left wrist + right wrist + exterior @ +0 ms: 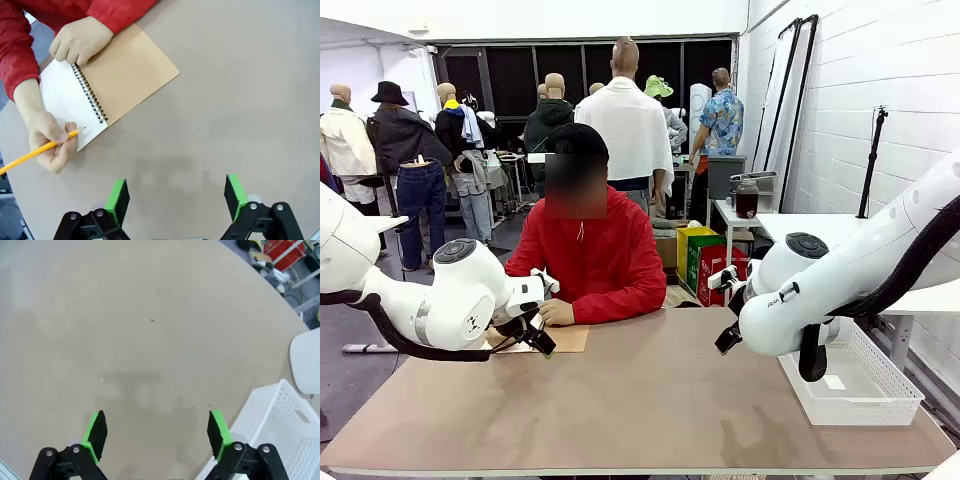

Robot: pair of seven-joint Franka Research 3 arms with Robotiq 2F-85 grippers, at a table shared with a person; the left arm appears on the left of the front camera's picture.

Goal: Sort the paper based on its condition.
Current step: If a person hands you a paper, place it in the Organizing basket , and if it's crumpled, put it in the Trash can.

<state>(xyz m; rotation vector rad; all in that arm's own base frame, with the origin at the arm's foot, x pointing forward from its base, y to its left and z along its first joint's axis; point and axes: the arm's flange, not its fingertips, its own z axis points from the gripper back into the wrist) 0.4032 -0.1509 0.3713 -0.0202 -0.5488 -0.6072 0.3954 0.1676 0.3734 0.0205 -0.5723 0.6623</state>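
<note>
Left claw (176,192) and right claw (157,432) both gape wide, empty, over the counter (240,100). Ahead-left of the left claw, a white paper page (62,97) lies bound in an open spiral notebook (132,75), a pencil (22,160) touching it.

Notebook (132,75) lies on table (650,400) left, basket (860,406) right

- Indoor robotics lab or test room, workshop-like.
- White left arm (460,300) and white right arm (820,290) come in from either side of one brown table (650,400).
- White-painted block wall (860,90) on the right, with tall black-framed panels (792,90) leaning against it.
- Thin black stand (872,160) stands upright near that wall.
- Dark glazed partition (520,75) runs across the back.
- Small white side table (732,213) behind carries a dark jar (747,197); yellow and green boxes (698,255) sit on the floor just beside it.
</note>
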